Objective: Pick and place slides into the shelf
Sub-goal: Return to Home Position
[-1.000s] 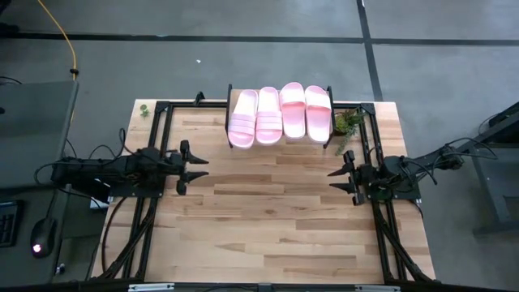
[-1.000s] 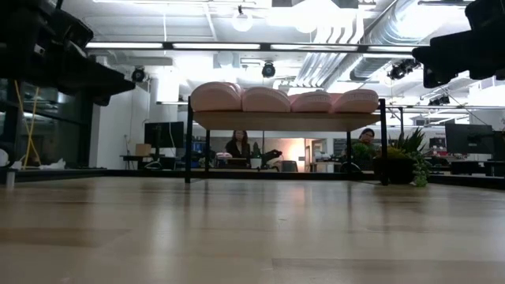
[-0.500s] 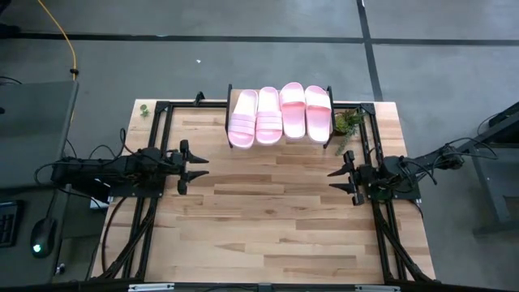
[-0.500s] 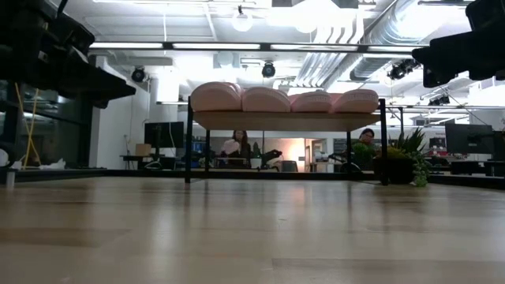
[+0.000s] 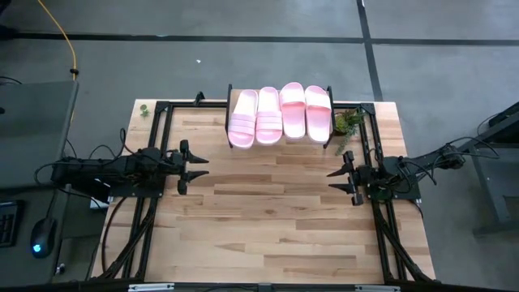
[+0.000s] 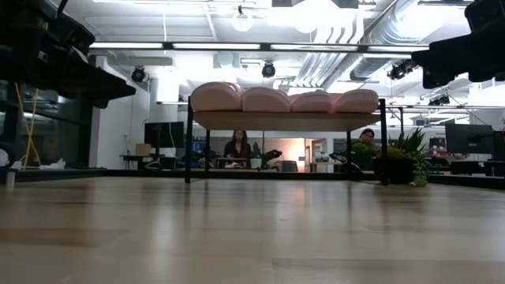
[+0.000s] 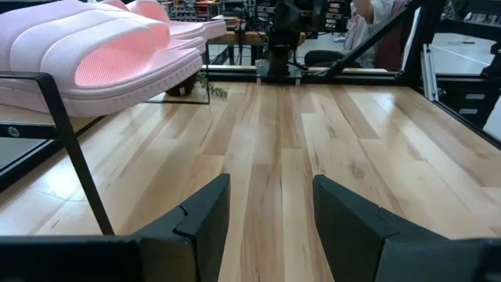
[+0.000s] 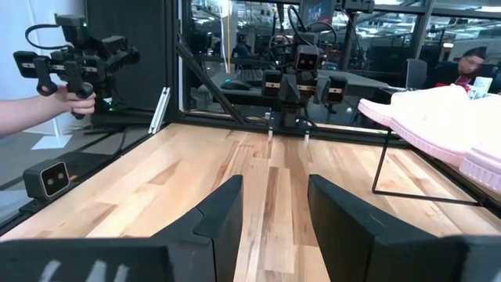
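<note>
slides [image 5: 268, 115] on shelf [image 6: 284, 121]; left tool [image 5: 199, 169], right tool [image 5: 332, 180] empty

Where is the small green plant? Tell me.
In the high view, the small green plant sits at the far right corner of the wooden table, right of the low wood-topped shelf holding four pale pink slides.

The pale wood counter [image 5: 268, 219] stands on a grey floor [image 5: 243, 73] crossed by dark lines. A small green plant [image 5: 349, 123] sits at the counter's far right. A yellow cable [image 5: 66, 36] trails over the floor at the far left, and a computer mouse [image 5: 42, 235] lies off the counter's near left. Two people [image 6: 237, 148] [image 6: 365, 139] sit in the room beyond, under ceiling ducts [image 6: 347, 24]. Off the counter's edge, another person [image 8: 31, 117] holds up a black handheld device [image 8: 74, 55], and a small grey box [image 8: 48, 178] rests lower down.
</note>
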